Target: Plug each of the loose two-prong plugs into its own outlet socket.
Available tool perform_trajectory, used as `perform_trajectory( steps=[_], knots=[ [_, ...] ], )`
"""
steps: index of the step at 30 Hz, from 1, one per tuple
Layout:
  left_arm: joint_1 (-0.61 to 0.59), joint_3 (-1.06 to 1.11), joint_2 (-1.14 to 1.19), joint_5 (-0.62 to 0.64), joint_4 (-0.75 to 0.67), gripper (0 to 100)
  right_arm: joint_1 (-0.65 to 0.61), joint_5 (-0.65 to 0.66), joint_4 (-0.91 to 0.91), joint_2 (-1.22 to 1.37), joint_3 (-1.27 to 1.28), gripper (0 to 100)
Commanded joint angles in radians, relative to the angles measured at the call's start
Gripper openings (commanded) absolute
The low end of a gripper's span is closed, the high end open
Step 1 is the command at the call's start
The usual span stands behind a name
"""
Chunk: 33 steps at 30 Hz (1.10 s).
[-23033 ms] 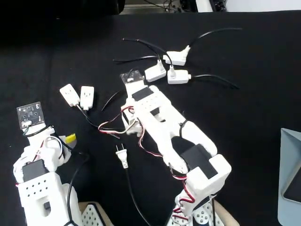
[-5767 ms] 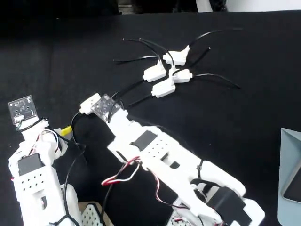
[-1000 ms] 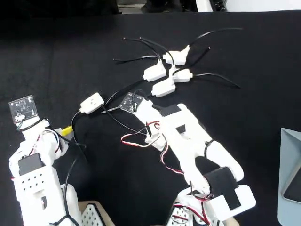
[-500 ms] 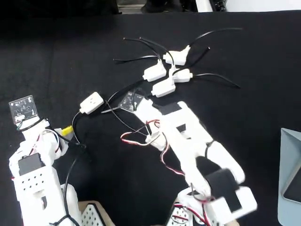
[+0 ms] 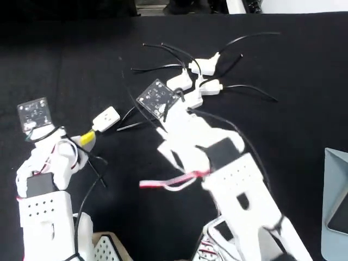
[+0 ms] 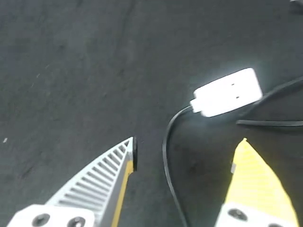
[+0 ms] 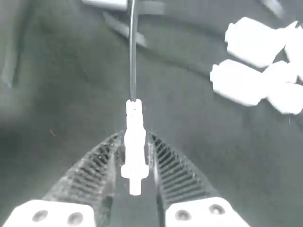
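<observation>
The right gripper (image 7: 135, 142) is clamped on a two-prong plug (image 7: 134, 156) near the centre of the table (image 5: 304, 136). The plug's cord (image 7: 132, 56) trails ahead of it. The left gripper (image 6: 187, 146) stands spread, just short of a lone outlet socket (image 6: 227, 92). The socket cluster (image 5: 196, 81) lies well apart from that socket, toward the table's far edge.

No text or label is legible anywhere

The desk (image 5: 304, 125) is covered in black. A group of white sockets (image 5: 209, 87) with black cords (image 5: 253, 91) is laid toward its far side, a single socket (image 5: 106, 118) well apart, and a grey tray (image 5: 333, 217) at one edge.
</observation>
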Motion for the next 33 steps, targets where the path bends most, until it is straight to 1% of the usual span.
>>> perform_trajectory(
  steps=[1, 4, 7, 9, 13, 20, 25, 28, 32, 33],
  knots=[
    [0.077, -0.116, -0.014, 0.015, -0.018, 32, -0.094, -0.166, -0.146, -0.119, 0.030, 1.1],
    [0.128, -0.159, -0.014, 0.015, -0.018, 32, -0.164, -0.230, -0.267, -0.166, 0.128, 1.1],
    [0.186, -0.193, -0.014, 0.015, -0.014, 32, -0.242, -0.265, -0.358, -0.211, 0.214, 1.1],
    [0.232, -0.206, -0.014, 0.015, -0.012, 32, -0.272, -0.279, -0.407, -0.229, 0.254, 1.1],
    [0.302, -0.231, -0.015, 0.015, 0.011, 32, -0.275, -0.285, -0.479, -0.234, 0.311, 1.1],
    [0.430, -0.337, -0.015, 0.011, 0.180, 32, -0.272, -0.285, -0.489, -0.197, 0.326, 1.1],
    [0.453, -0.329, -0.015, 0.006, 0.192, 32, -0.230, -0.285, -0.489, -0.191, 0.328, 1.1],
    [0.453, -0.329, -0.015, -0.025, 0.187, 32, -0.213, -0.287, -0.489, -0.191, 0.338, 1.1],
    [0.435, -0.338, -0.015, -0.035, 0.184, 32, -0.212, -0.287, -0.491, -0.191, 0.363, 1.1],
    [0.409, -0.341, -0.015, -0.035, 0.183, 32, -0.209, -0.287, -0.499, -0.191, 0.369, 1.1]
  ],
)
